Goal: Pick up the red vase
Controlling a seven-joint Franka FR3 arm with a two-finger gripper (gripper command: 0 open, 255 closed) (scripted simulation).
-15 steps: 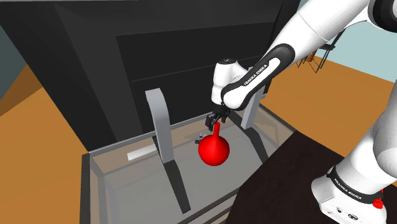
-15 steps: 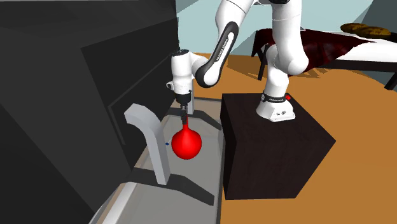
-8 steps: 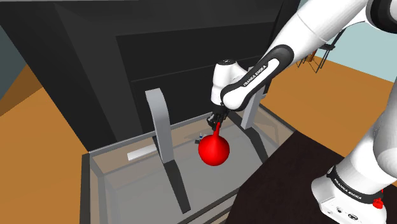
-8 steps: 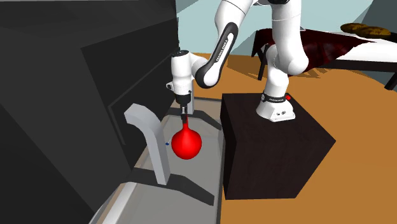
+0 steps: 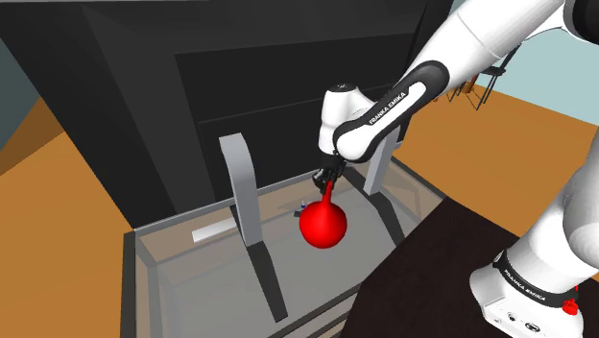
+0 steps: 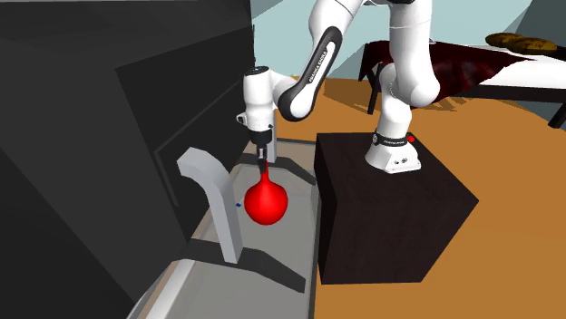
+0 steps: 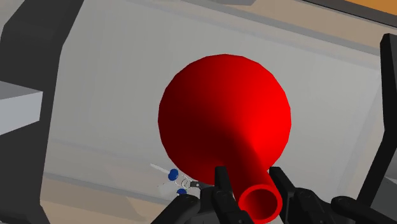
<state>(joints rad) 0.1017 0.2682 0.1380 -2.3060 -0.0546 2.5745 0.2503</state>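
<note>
The red round-bellied vase (image 7: 222, 121) is smooth and glossy, with a soft sheen along its neck and belly; what it is made of does not show. The all-black two-finger tool (image 7: 249, 181) looks matt, like hard plastic. The white arm shell (image 5: 480, 48) is smooth with a slight shine. The pale grey tabletop (image 5: 192, 278) is smooth and looks half see-through, like glass. The curved grey supports (image 5: 240, 182) on it are matt. The dark box stand (image 6: 399, 208) is matt, and the orange-brown floor (image 6: 517, 172) is flat and dull.

The tool (image 5: 327, 181) has raised the red vase (image 5: 323, 228) slightly.
</note>
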